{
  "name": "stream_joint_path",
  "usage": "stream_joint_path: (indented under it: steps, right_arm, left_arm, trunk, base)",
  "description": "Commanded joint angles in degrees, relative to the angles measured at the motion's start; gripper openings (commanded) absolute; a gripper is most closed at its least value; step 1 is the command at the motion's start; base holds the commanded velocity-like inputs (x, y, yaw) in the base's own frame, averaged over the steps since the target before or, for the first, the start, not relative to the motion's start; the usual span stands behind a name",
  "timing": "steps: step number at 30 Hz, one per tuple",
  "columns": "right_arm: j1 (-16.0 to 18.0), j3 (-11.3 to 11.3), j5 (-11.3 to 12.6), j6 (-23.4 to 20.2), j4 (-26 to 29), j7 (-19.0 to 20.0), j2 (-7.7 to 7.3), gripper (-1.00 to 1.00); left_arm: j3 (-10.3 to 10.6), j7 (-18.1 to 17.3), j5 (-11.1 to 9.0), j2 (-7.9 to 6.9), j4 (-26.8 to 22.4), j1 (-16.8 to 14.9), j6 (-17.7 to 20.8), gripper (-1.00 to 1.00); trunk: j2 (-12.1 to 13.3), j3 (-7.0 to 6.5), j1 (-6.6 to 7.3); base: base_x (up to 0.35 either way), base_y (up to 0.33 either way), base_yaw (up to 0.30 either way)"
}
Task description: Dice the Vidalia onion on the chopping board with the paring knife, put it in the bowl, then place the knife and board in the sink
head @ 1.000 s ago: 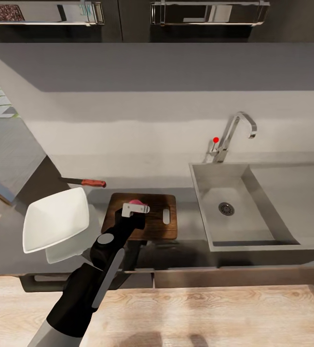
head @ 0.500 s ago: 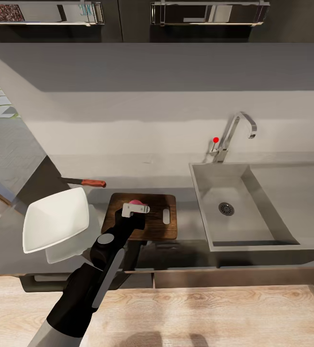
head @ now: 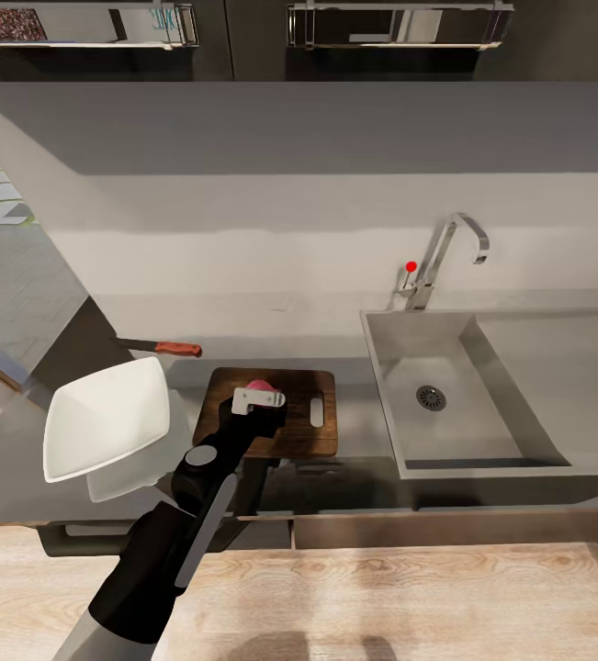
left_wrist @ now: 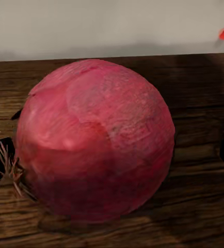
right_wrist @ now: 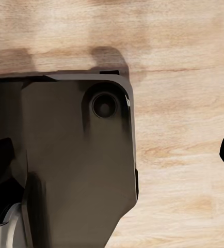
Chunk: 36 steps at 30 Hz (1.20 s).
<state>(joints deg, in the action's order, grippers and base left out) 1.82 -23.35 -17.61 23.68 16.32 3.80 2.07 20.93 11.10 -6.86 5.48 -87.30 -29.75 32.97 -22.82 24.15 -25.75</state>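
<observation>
One step of the task looks done: the onion is out of the sink and on the board.

Countertop (head: 372,427): grey metal run, everything sits on it. Sink (head: 400,367): basin at the robot's right, drain visible, nothing in it. Bowl (head: 106,418): white, at the left end, nothing in it, just beside the board. Chopping board (head: 303,413): brown wood, between bowl and sink, flat on the counter.

Left gripper (head: 258,397): down over the board's near-left part, at the Vidalia onion (head: 258,386). Left wrist view has the whole bulb sitting on the wood grain, with dark finger edges at both sides of it. Jaws look spread wider than the onion, with a clear gap at its right.

Right gripper (right_wrist: 112,155): fingertips wide apart, holding nothing, pointed at the wooden floor.

Paring knife (head: 163,348): red handle, lying behind the bowl, handle end close to the board, untouched.

Left to do: back open gripper away from onion, fetch knife, dice, bits into bowl, knife and board into sink.
</observation>
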Motion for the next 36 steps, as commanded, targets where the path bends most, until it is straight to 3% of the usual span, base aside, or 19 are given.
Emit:
stream_joint_path:
  steps: [1, 15, 36]
  right_arm:
    - [0.0, -0.5, -0.2, 0.2, 0.0, 0.4, 0.04, 1.0]
    - [0.0, -0.5, -0.2, 0.1, 0.0, 0.4, 0.04, 1.0]
    - [0.0, -0.5, -0.2, 0.1, 0.0, 0.4, 0.04, 1.0]
  left_arm:
    - [0.1, 0.5, -0.6, -0.01, -0.1, 0.0, 0.2, 1.0]
    - [0.1, 0.5, -0.6, -0.03, -0.1, 0.0, 0.3, 1.0]
    - [0.1, 0.5, -0.6, -0.02, -0.2, 0.0, 0.3, 1.0]
  trunk:
    - [-0.1, 0.08, -0.03]
    - [-0.1, 0.08, -0.03]
    - [-0.1, 0.08, -0.03]
  base:
    - [0.0, 0.0, 0.0]
    - [-0.03, 0.0, 0.0]
    - [-0.32, 0.0, 0.0]
